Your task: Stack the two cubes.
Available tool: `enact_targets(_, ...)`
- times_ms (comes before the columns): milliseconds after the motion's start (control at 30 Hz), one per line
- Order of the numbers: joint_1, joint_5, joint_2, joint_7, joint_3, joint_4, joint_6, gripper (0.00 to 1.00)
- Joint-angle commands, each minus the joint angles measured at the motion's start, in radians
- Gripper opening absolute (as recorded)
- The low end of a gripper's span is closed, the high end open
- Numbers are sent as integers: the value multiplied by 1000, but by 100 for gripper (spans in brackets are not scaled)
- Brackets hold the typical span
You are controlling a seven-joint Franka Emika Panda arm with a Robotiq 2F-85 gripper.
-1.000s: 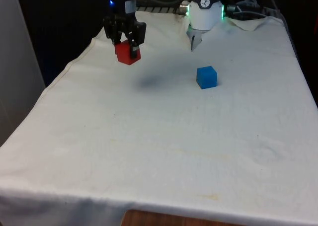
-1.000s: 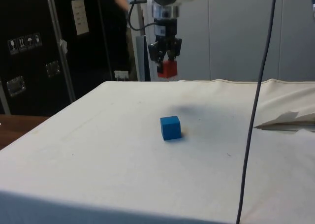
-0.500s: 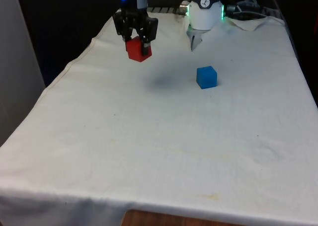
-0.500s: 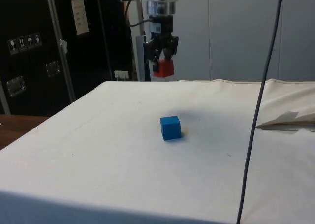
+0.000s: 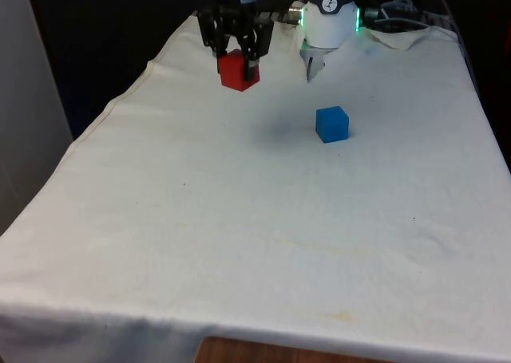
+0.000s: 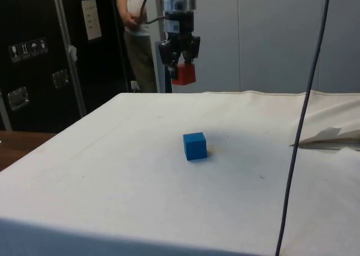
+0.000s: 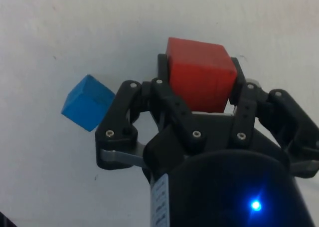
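red cube (image 5: 237, 69) pinched in gripper (image 5: 236, 60) above the cloth — blue cube (image 5: 331, 124) apart, person (image 6: 135, 36) behind in side view

The red cube (image 5: 238, 69) hangs in the air in the upper middle of the front view, clear of the tabletop (image 5: 239, 219), pinched on two opposite sides by the claw (image 5: 237, 60). In the side view it sits near the top, about midway across (image 6: 183, 74). The wrist view shows its plain, matte top face between the fingers (image 7: 200, 80). The blue cube (image 5: 331, 124) rests flat on the tabletop, well apart from the red one, toward the front view's right and lower in the frame. In the side view it lies near the centre (image 6: 194, 146), slightly turned so one corner faces the camera.
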Motion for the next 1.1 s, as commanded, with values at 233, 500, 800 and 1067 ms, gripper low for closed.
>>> enact_targets(233,7,-72,-55,76,23,-45,8,4)
enact_targets(500,6,-124,-98,135,53,-88,29,4)
enact_targets(800,6,-143,-101,180,83,-98,32,4)
enact_targets(1067,6,-196,-119,244,111,-132,53,4)
